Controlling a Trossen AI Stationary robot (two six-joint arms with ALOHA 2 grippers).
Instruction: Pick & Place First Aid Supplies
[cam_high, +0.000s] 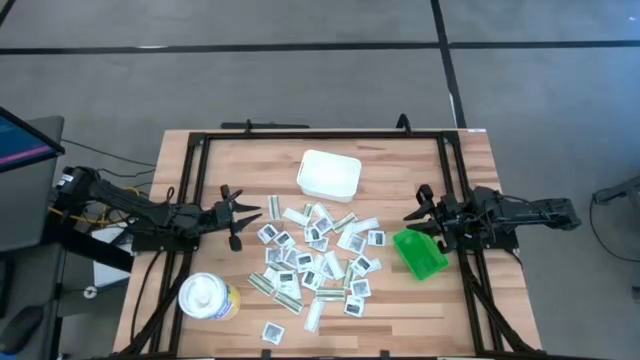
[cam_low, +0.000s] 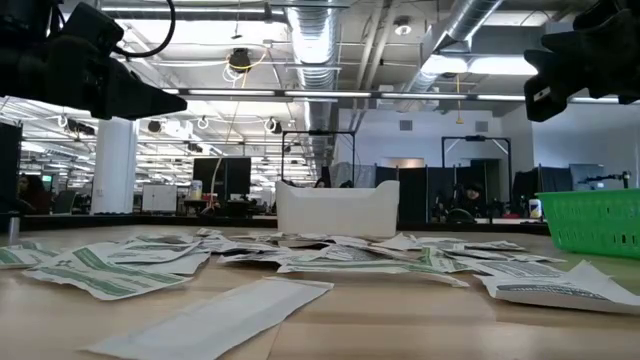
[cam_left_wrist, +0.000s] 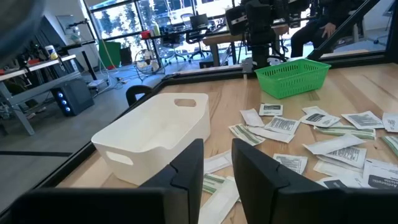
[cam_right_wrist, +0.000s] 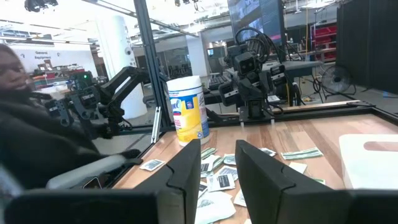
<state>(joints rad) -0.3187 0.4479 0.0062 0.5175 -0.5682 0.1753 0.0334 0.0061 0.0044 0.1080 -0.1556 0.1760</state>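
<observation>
The first aid supplies (cam_high: 315, 262) lie scattered flat over the middle of the wooden table: square white packets with dark print and narrow white-and-green strips (cam_low: 110, 270). The packets (cam_left_wrist: 323, 134) also show in the left wrist view. My left gripper (cam_high: 245, 214) hangs open above the table's left side, pointing level toward the packets, with nothing between its fingers (cam_left_wrist: 186, 171). My right gripper (cam_high: 412, 212) hangs open above the right side, its fingers (cam_right_wrist: 186, 168) also bare. In the low view both arms sit high, left (cam_low: 100, 70) and right (cam_low: 585, 50).
A white tray (cam_high: 328, 173) stands behind the packets and a green bin (cam_high: 420, 253) at their right. A wipes canister (cam_high: 208, 297) stands at the near left. A black frame (cam_high: 195, 170) rims the table. A person (cam_right_wrist: 25, 124) sits beyond the near side.
</observation>
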